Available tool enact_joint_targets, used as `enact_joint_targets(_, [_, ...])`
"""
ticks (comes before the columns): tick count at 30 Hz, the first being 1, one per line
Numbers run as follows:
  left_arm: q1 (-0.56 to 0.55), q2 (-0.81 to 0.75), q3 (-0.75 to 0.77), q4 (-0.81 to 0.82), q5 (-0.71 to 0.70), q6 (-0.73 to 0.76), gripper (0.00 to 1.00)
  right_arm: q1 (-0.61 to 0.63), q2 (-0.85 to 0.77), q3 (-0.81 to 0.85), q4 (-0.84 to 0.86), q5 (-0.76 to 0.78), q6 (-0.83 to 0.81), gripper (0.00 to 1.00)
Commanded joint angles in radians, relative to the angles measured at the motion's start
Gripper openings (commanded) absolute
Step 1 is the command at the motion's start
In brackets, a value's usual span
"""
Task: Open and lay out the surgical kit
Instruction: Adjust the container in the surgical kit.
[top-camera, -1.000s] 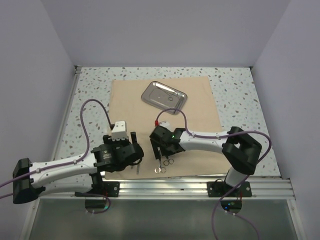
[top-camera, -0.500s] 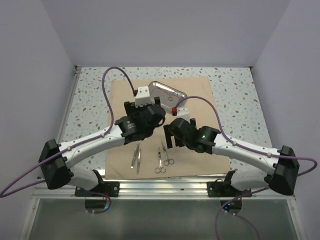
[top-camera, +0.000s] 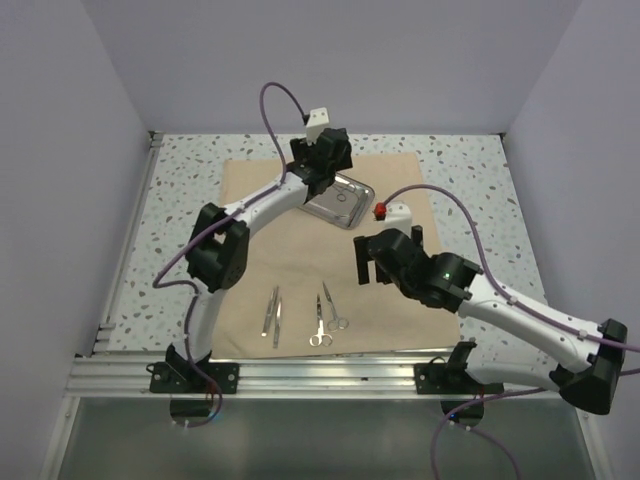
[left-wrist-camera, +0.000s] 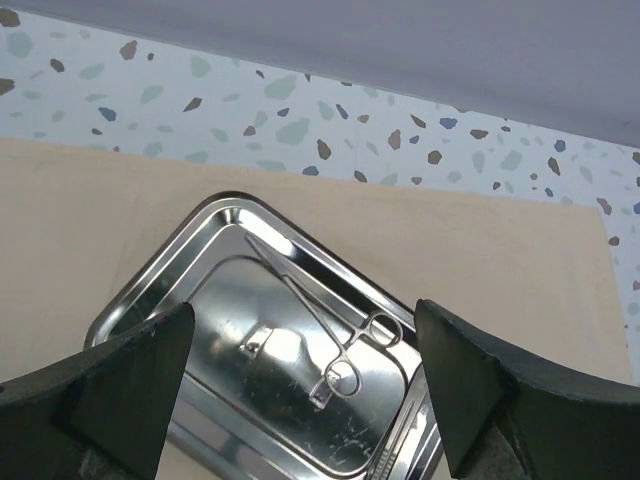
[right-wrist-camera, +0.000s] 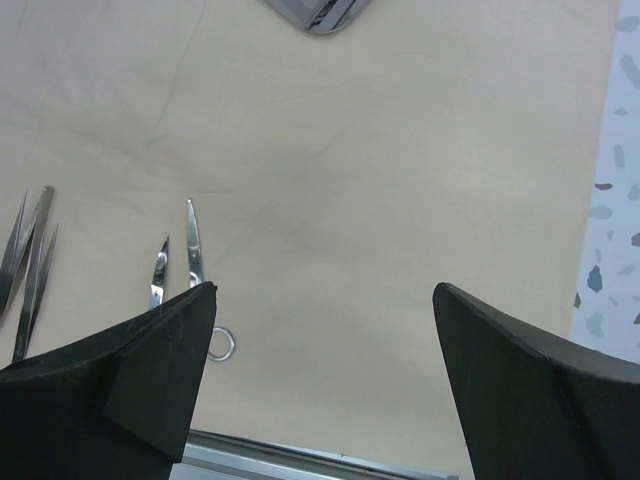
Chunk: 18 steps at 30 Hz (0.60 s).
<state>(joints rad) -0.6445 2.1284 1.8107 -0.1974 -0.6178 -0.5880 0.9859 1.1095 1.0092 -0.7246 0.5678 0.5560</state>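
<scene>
The surgical kit lies opened: a beige cloth (top-camera: 300, 250) is spread flat on the table, with a shiny steel tray (top-camera: 340, 198) at its far side. One ring-handled forceps (left-wrist-camera: 320, 320) lies inside the tray. Tweezers (top-camera: 272, 315) and scissors (top-camera: 325, 318) lie side by side on the near cloth. My left gripper (top-camera: 322, 178) hovers open above the tray, its fingers either side of the forceps in the left wrist view (left-wrist-camera: 305, 305). My right gripper (top-camera: 388, 255) hangs open and empty over bare cloth (right-wrist-camera: 325, 287), right of the scissors (right-wrist-camera: 190, 250).
Speckled tabletop (top-camera: 480, 190) surrounds the cloth. A metal rail (top-camera: 330, 375) runs along the near edge, close to the instruments' handles. Grey walls close in the back and both sides. The tray's corner (right-wrist-camera: 320, 12) shows at the top of the right wrist view.
Both grippers have left the tweezers and scissors lying on the near cloth. The left arm has reached far back to the tray. The right arm has drawn off to the right.
</scene>
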Motion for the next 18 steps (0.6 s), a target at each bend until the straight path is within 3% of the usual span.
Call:
enact_joint_targets(1, [0.025, 0.112, 0.208, -0.06, 0.075, -0.038, 0.95, -0.032, -0.089, -0.003, -0.038, 0.044, -0.027, 0.94])
enact_joint_targets(5, [0.063, 0.255, 0.355, -0.123, 0.128, -0.128, 0.93, -0.046, -0.14, -0.014, -0.059, 0.03, -0.034, 0.94])
enact_joint_targets(18, [0.077, 0.426, 0.424, -0.298, 0.164, -0.286, 0.84, -0.047, -0.172, -0.035, -0.022, -0.146, -0.027, 0.93])
